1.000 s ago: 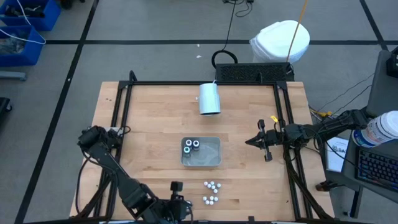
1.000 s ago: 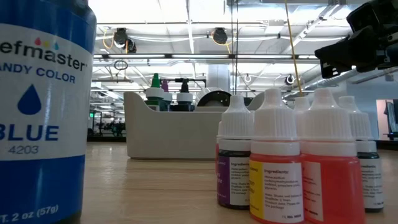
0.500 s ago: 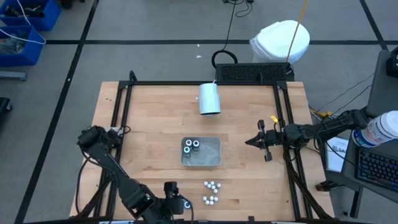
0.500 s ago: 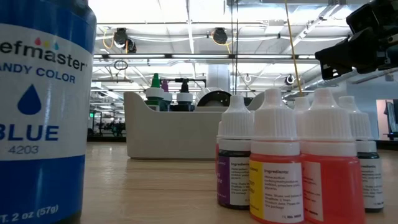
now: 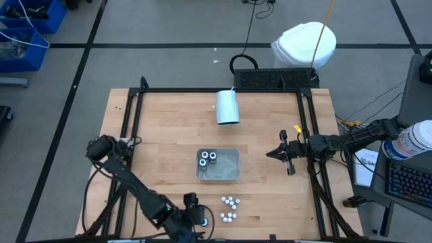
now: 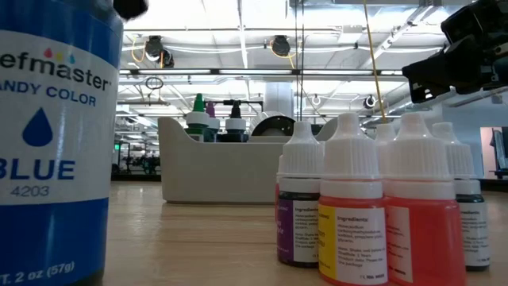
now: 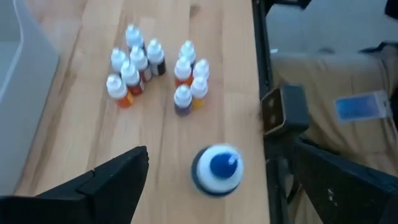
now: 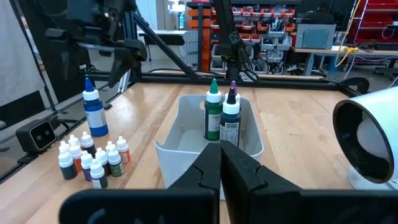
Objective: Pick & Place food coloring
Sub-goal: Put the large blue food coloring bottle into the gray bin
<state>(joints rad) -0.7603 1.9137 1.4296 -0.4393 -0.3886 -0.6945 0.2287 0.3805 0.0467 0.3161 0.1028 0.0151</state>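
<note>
A blue food coloring bottle [image 7: 217,169] with a white top stands upright on the table near its near edge, also in the low view [image 6: 55,143]. My left gripper [image 7: 221,158] hangs open over it from the table's left, a finger on either side, touching nothing; it is near the front edge [image 5: 196,209]. Several small white-capped food coloring bottles [image 7: 155,68] stand in two clusters just right of it [image 5: 229,209]. Three larger bottles [image 8: 221,115] stand in the grey tray [image 5: 229,174]. My right gripper [image 5: 273,154] waits shut at the table's right.
A white cup [image 5: 227,106] lies on its side at the table's far middle. A black frame [image 5: 131,128] runs round the table. A small camera box [image 7: 283,109] sits at the near edge beside the blue bottle. Bare wood lies left of the tray.
My left gripper has sunk toward the blue bottle and shifted a little toward the table's right, rolling its wrist as it went. One dark fingertip now shows at the top of the low view. The bottles and the right arm have kept still.
</note>
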